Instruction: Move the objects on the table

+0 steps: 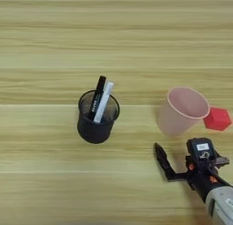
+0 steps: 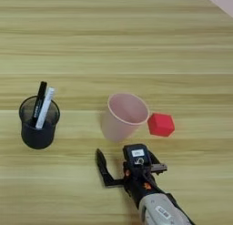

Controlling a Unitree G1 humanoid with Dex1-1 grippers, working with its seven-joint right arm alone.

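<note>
Nearest the camera, the silver forearm ends in the black two-fingered right gripper (image 2: 116, 167), which hovers low over the light yellowish wood-grain table (image 2: 118, 46) just short of the cup. Its jaws are spread apart and hold nothing: one long black finger juts out to the left, and the other sits up beside the gripper's boxy body.

Just beyond it stands the pale pink plastic cup (image 2: 123, 117), upright with its mouth open upward. It looks thin-walled and very light, so it would likely tip or skid at a nudge and buckle under a hard squeeze; a gentle pinch across the rim or the upper wall seems the safest hold.

Just beside the cup on the right lies the small red block (image 2: 161, 125), whether touching it or not I cannot tell. It appears stiff and flat-sided, easy to clamp across two opposite faces.

Well apart to the left is the dark see-through pen cup (image 1: 96, 118), holding a black marker (image 1: 97, 97) and a white marker (image 1: 103, 101) that lean out over its rim. It is probably stiffer than the pink cup, but top-heavy; take it low around the wall.
</note>
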